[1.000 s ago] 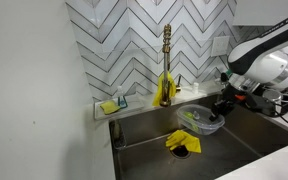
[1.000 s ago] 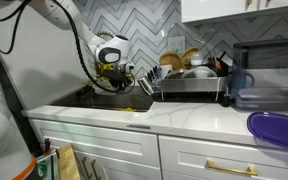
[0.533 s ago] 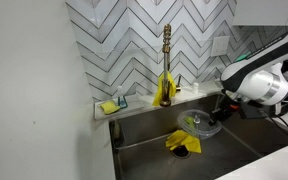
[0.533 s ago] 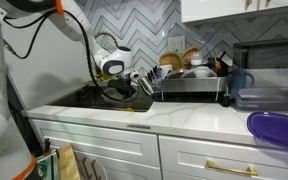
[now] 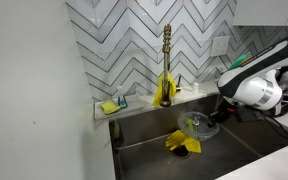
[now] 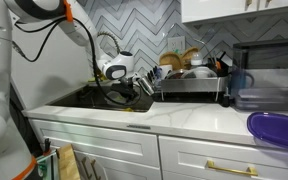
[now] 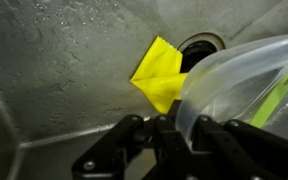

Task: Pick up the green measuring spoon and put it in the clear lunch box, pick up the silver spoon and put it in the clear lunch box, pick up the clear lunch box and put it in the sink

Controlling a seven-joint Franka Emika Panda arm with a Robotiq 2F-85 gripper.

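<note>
The tool (image 7: 176, 138) grips the rim of the clear box (image 7: 246, 85), low inside the sink (image 5: 144, 132), green spoon (image 7: 280, 88) within. Set it down level, beside the yellow cloth (image 7: 157, 76) rather than on it, before letting go.

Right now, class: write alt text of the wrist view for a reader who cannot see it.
The gripper clamps the rim of the clear lunch box over the floor of the grey sink; the green measuring spoon shows through its wall. A yellow cloth lies beside the dark drain underneath.
</note>
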